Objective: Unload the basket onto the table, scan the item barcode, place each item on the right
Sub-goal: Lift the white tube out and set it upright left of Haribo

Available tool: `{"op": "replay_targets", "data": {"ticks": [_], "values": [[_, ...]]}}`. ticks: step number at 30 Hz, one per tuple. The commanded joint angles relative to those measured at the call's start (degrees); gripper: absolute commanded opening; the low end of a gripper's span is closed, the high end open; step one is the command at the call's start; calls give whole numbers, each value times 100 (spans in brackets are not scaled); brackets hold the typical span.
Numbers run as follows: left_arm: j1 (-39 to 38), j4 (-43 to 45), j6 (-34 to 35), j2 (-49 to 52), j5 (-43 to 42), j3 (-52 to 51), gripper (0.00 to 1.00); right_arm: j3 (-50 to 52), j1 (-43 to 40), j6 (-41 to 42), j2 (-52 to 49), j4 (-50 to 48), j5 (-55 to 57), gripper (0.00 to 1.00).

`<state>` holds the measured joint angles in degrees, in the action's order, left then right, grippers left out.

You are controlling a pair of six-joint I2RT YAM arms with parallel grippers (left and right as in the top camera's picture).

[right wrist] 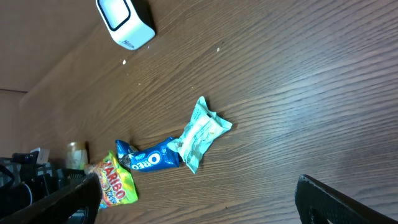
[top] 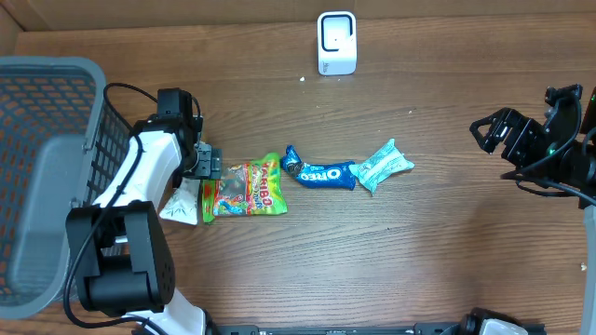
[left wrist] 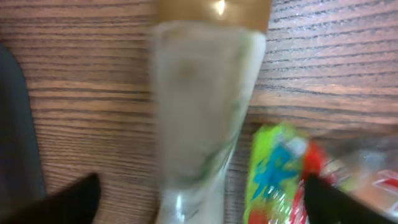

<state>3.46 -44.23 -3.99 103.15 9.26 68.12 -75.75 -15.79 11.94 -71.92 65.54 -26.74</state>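
The left fingers (left wrist: 74, 200) stood wide apart, one to each side of a pale packet (left wrist: 199, 112), with no contact visible. The packet lay flat on the tabletop (top: 419, 261) under the left wrist, its lower end just beside a Haribo bag (left wrist: 280, 174). The right fingers (right wrist: 336, 208) were also spread wide and held nothing, well apart from all the items.

Judged step: acquiring the item; nothing had been presented to the scanner (top: 336, 42), which stood at the far edge, well apart from the packet. The next move would call for closing on the packet without catching the Haribo bag, lifting it, and turning its barcode toward the scanner window.

The packet appeared whitish, slim and crinkled, probably thin film that would flex when gripped. The wrist view was blurred, so no barcode could be located.
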Motion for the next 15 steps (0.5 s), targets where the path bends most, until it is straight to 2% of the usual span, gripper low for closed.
{"op": "replay_targets", "data": {"ticks": [1, 6, 13, 15], "values": [[-122, 2, 42, -83, -140, 22, 100, -140, -101, -48, 17, -63, 13, 100], [-164, -140, 345, -85, -160, 249, 100, -192, -302, -249, 35, 39, 13, 100], [-238, -682, 365, -85, -442, 997, 100, -203, -669, -348, 140, 129, 11, 100], [-243, -927, 599, -85, -448, 1246, 100, -210, -787, -348, 190, 144, 11, 100]]}}
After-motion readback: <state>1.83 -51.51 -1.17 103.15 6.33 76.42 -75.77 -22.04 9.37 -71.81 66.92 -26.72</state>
